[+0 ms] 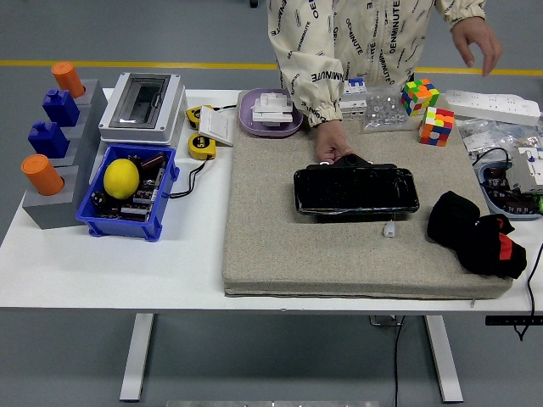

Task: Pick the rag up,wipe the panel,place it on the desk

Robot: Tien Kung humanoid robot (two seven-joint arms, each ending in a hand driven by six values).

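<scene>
Black panel (356,190) lies flat at the centre of the grey mat (280,254), steadied at its far edge by a person's hand (333,146), presumably against sliding. The rag (475,233) rests crumpled just right of it. Neither robot hand is visible, so their state cannot be told.

Person (356,42) cut off above the chest by the top edge, bin (509,191) at right edge partly cropped, its small contents indistinct, both robot hands out of frame
</scene>
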